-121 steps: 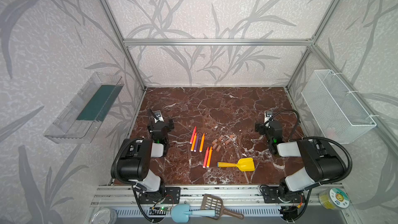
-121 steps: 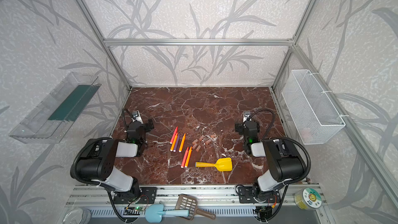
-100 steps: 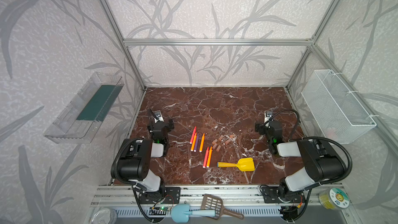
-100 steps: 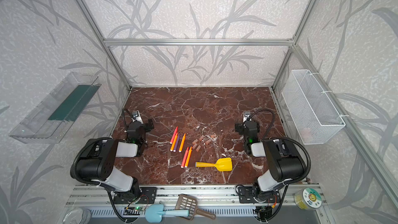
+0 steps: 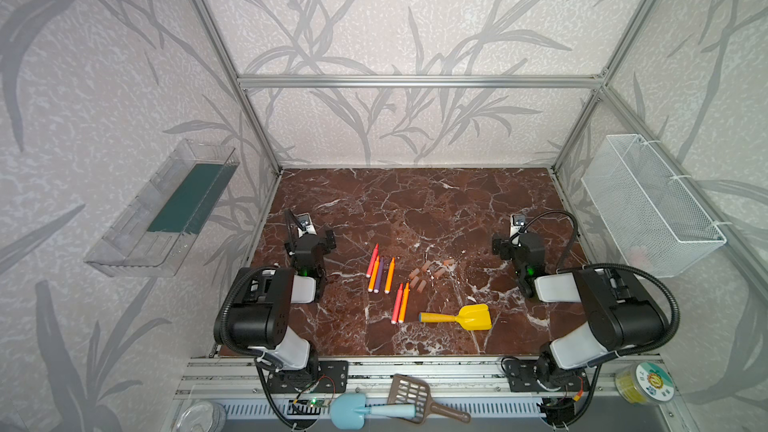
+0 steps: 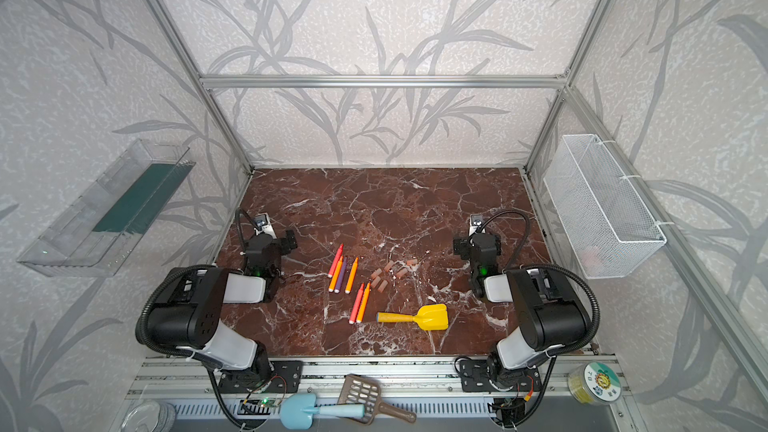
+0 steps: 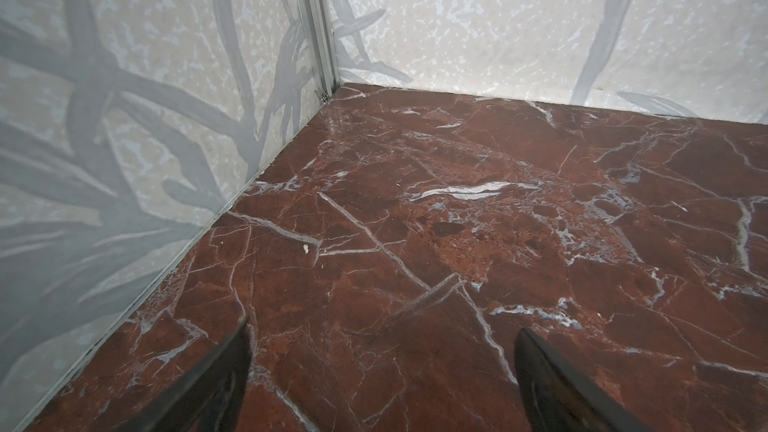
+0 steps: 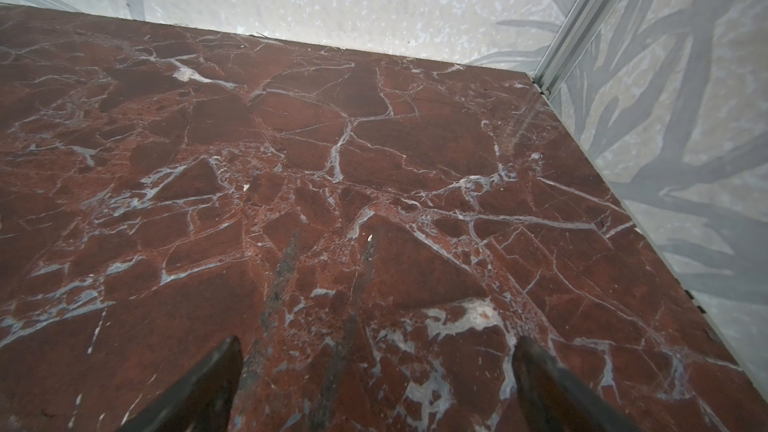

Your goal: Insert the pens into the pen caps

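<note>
Several pens lie on the marble floor in both top views: a row of red, orange and purple ones point(image 5: 379, 273) point(image 6: 341, 271), and a red and orange pair point(image 5: 400, 303) point(image 6: 360, 303) nearer the front. Several pinkish-tan pen caps point(image 5: 428, 274) point(image 6: 388, 272) lie loose just right of the pens. My left gripper point(image 5: 311, 243) point(image 7: 382, 328) rests well left of the pens, open and empty over bare marble. On the far side of the caps, my right gripper point(image 5: 519, 245) point(image 8: 378, 340) is open with nothing between its fingers. Neither wrist view shows pens or caps.
A yellow toy shovel point(image 5: 461, 317) lies in front of the caps. A wire basket point(image 5: 648, 205) hangs on the right wall and a clear tray point(image 5: 166, 209) on the left wall. A blue shovel point(image 5: 353, 411) and a brown scoop point(image 5: 415, 394) lie on the front rail.
</note>
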`<move>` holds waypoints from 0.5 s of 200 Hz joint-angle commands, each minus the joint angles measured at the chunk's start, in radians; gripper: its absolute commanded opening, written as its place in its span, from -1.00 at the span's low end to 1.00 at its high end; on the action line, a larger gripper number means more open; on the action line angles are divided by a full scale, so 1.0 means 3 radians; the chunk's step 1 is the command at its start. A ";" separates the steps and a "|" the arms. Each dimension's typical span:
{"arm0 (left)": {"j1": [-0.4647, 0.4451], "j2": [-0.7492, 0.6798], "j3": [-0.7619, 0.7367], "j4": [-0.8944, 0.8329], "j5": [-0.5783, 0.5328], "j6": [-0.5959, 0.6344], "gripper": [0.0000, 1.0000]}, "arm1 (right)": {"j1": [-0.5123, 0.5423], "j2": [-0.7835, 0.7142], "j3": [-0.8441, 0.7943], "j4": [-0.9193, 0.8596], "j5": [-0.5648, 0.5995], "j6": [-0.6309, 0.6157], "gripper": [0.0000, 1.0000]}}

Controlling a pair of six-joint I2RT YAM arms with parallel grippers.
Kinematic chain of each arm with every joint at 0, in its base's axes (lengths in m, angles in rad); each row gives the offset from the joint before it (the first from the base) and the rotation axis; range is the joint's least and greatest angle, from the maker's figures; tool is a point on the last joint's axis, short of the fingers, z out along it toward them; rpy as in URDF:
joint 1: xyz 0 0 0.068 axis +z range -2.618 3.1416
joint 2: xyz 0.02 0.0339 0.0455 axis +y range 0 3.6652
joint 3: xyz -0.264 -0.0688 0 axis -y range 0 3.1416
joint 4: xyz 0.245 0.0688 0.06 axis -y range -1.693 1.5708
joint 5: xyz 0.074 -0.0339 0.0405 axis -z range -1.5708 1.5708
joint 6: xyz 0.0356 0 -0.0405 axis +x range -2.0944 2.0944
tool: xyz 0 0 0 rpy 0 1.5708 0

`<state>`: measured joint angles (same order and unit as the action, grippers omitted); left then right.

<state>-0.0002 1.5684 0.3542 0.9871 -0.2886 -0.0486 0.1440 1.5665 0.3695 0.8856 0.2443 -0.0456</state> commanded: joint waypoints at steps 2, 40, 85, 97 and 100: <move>0.0002 0.0013 0.0003 0.0044 0.0009 -0.0012 0.98 | 0.0016 -0.0062 0.0063 0.0003 0.0039 0.0014 0.98; 0.0003 0.0011 0.0001 0.0044 0.0007 -0.0010 0.98 | 0.0019 -0.0063 0.0062 0.0003 0.0039 0.0012 0.98; -0.0003 0.0004 -0.0019 0.0086 0.0018 0.0005 0.98 | 0.0050 -0.0278 -0.0074 0.0110 0.0022 -0.0067 0.98; -0.0064 -0.0100 -0.0082 0.0140 -0.0036 0.0072 0.98 | 0.0154 -0.0464 -0.0080 0.0005 0.0273 -0.0112 0.98; -0.0092 -0.0162 -0.0100 0.0116 -0.0094 0.0088 0.98 | 0.0189 -0.0530 -0.0070 -0.0082 0.0368 -0.0105 0.98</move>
<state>-0.0013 1.5684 0.3534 0.9882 -0.2886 -0.0475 0.1535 1.5204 0.3565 0.8864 0.2478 -0.0547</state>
